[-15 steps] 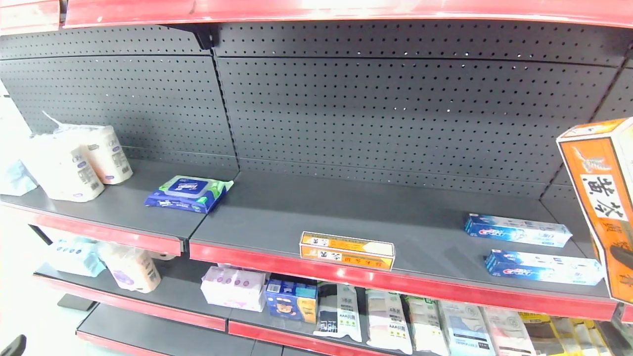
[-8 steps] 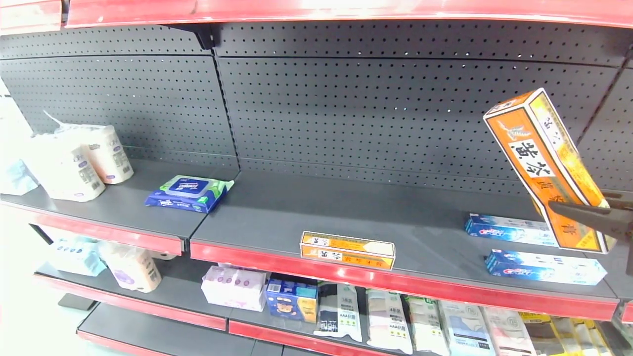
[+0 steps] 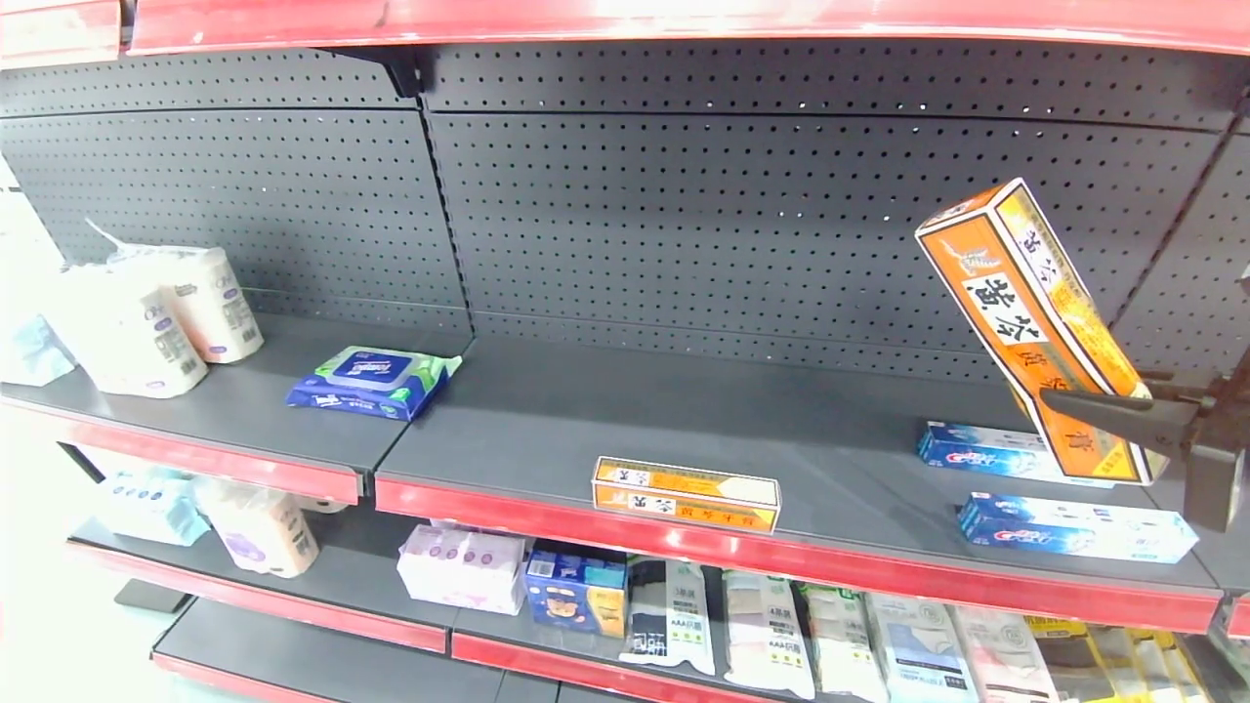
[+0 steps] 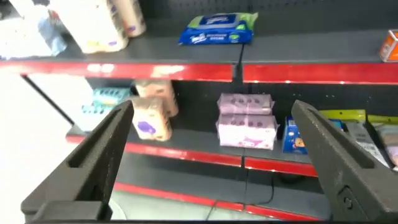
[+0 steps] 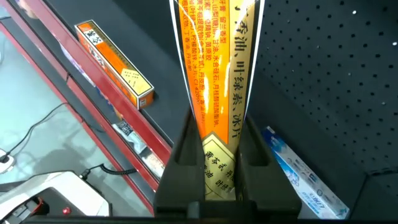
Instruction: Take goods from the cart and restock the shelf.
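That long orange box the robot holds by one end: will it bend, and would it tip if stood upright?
The orange box is probably stiff: gripped near one end by the right gripper, it juts out straight without sagging. Tall and narrow, it would likely tip if stood on end; its twin lies flat.

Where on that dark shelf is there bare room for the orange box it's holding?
The widest bare stretch of the shelf lies between the wipes pack and the two blue toothpaste boxes, behind the lying orange box at the front edge. A smaller gap sits between the wipes pack and the paper rolls. The lower shelf is crowded with packs.
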### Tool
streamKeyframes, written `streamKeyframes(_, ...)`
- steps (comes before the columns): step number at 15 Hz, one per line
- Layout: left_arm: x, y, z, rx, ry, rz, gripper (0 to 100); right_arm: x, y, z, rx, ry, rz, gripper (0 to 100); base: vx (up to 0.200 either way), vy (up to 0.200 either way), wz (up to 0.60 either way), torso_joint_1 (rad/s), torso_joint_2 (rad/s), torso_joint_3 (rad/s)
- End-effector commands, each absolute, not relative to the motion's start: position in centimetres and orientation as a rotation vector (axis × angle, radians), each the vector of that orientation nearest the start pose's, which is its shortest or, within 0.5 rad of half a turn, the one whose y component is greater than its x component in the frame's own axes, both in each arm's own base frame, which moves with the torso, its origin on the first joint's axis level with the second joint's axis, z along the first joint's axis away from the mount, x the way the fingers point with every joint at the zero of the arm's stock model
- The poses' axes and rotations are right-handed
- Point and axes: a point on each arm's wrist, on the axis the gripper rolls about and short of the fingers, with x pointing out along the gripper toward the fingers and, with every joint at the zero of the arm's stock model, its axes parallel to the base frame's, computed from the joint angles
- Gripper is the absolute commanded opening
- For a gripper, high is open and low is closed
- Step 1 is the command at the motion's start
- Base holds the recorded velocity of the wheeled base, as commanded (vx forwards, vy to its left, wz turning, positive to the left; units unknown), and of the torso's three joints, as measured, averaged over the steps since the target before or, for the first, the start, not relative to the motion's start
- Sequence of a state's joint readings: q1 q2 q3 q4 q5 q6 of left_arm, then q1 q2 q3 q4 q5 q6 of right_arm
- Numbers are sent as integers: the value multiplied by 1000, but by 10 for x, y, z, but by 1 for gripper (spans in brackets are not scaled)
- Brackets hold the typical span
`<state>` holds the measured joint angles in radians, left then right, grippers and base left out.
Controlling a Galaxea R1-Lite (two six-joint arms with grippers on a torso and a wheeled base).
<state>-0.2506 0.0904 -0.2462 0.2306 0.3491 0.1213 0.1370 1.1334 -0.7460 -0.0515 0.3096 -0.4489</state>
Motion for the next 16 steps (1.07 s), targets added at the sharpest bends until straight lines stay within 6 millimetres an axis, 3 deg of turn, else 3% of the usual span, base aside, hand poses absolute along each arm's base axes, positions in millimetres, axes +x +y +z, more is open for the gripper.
streamKeyframes(1,-25,11,130,116,154,192,100,156,28,243,-408,226,508,0,0,0,0,0,0,0)
streamKeyframes(6,-35,6,107,97,154,403,100,157,28,245,-410,222,505,0,0,0,0,0,0,0)
streamKeyframes(10,-28,3,83,34,30,119,100,157,28,245,-410,224,504,0,0,0,0,0,0,0)
streamKeyframes(16,-23,0,76,-26,-3,23,100,161,30,246,-417,221,515,0,0,0,0,0,0,0)
